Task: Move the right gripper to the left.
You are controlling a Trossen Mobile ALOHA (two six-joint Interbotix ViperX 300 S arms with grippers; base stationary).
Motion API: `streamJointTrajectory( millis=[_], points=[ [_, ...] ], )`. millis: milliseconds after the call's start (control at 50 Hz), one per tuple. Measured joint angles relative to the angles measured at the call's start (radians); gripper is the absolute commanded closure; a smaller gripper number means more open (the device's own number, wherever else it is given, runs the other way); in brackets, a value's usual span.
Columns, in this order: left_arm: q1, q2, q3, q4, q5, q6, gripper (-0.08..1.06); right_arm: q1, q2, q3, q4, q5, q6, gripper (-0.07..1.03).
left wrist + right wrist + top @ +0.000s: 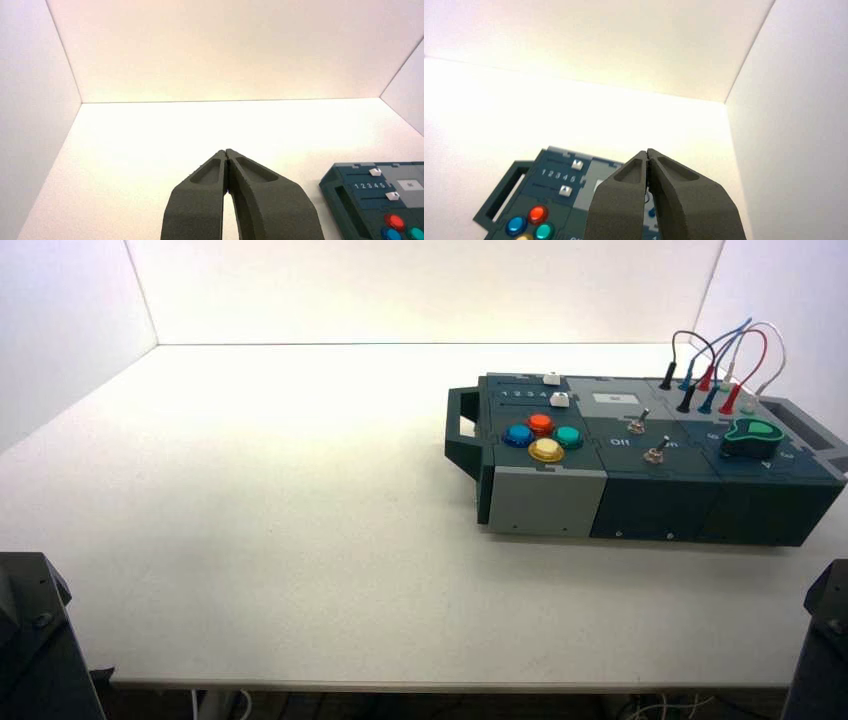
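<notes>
Dark grey right tool (647,156): your right wrist view shows its two moulded fingers pressed together at the tips, holding nothing; it sits above the near right part of the box.
Direction of move: judge leftward as along the box's long axis, from the wire end toward the coloured buttons and the handle; open bench lies beyond that.
Box (650,502): dark teal hard plastic with a lighter grey panel at its near left corner, standing on the right half of the bench, its long side running left to right.
Buttons (541,435): four glossy domes, red, blue, green and yellow, clustered at the box's left end.
Sliders (572,177): two small white caps beside a row of numerals.
Left tool (227,154): fingers closed tip to tip and empty, parked over bare bench, well apart from the box.
Bench (300,520): matt white, smooth, walled in white.
</notes>
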Motion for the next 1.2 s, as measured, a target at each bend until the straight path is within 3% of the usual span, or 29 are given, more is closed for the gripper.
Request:
streamJointTrajectory(
  millis=[220,380,680,1200],
  points=[
    [0.0,0.023,0.0,0.0,0.0,-0.002,1.01,0.014,0.143,-0.078,0.023,0.0,0.0,0.99],
    [0.0,0.025,0.0,0.0,0.0,-0.002,1.01,0.058,0.252,-0.153,0.026,-0.002,-0.002,0.99],
    [0.0,0.025,0.0,0.0,0.0,-0.002,1.01,0.196,0.485,-0.299,0.044,-0.003,0.0,0.99],
    [0.0,0.025,0.0,0.0,0.008,-0.002,1.01,0.434,0.882,-0.658,0.048,-0.002,-0.012,0.99]
  ],
)
